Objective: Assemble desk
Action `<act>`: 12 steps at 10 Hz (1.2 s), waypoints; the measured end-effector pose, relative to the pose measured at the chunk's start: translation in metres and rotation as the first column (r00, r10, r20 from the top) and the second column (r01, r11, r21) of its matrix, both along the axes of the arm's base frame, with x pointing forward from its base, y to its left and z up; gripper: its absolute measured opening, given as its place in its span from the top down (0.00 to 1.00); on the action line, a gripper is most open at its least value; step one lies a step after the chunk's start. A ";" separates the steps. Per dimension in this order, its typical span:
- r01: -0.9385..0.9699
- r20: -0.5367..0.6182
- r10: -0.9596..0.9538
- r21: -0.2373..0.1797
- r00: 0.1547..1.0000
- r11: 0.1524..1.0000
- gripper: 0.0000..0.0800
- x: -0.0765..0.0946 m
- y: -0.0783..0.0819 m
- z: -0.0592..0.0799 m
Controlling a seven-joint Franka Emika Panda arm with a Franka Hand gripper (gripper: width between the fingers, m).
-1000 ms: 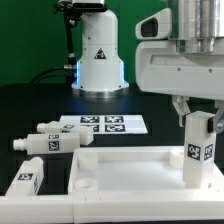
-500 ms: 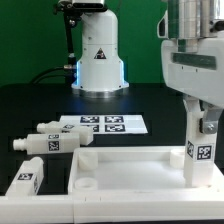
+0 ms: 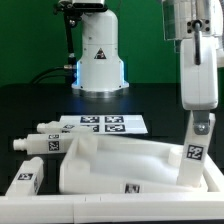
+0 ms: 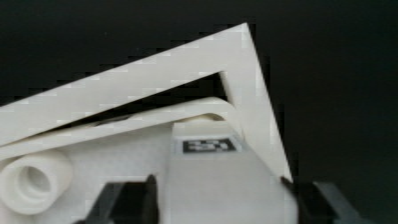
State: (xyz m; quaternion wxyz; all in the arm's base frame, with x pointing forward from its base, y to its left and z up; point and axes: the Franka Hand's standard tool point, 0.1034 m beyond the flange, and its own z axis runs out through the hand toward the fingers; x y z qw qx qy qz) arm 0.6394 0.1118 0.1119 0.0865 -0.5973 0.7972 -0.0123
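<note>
In the exterior view my gripper [image 3: 203, 120] is shut on the top of a white tagged leg [image 3: 193, 152], which leans in the right corner of the white tray-like tabletop [image 3: 110, 160]. The tabletop sits askew, its left end raised, with a small tag showing on its front wall. In the wrist view the leg [image 4: 214, 175] fills the space between my dark fingers [image 4: 125, 205], and the tabletop's rim corner [image 4: 246, 70] stands beyond it with a round socket [image 4: 32, 185] to one side. Three more tagged legs [image 3: 42, 143] lie at the exterior view's left.
The marker board [image 3: 105, 123] lies flat behind the tabletop. The white conical robot base [image 3: 98, 60] stands at the back. A white ledge [image 3: 60, 210] runs along the front edge, with one loose leg [image 3: 27, 180] lying just behind it.
My arm has tilted with the leg. The tabletop has swung and tipped, its left end rising.
</note>
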 end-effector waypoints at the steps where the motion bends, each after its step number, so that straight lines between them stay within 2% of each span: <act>1: -0.036 0.004 0.036 -0.006 0.999 0.999 0.41 0.000 0.001 0.000; 2: -0.080 0.014 0.080 -0.013 0.997 0.997 0.26 0.001 0.002 0.002; 3: -0.126 0.022 0.127 -0.018 0.992 0.992 0.26 0.002 0.006 0.006; 4: -0.187 0.036 0.187 -0.021 0.982 0.982 0.20 0.003 0.009 0.018; 5: -0.247 0.058 0.248 -0.030 0.967 0.969 0.19 0.005 0.008 0.031; 6: -0.308 0.066 0.310 -0.041 0.948 0.951 0.19 0.006 0.005 0.038; 12: -0.313 0.059 0.315 -0.043 0.947 0.949 0.19 0.005 0.007 0.033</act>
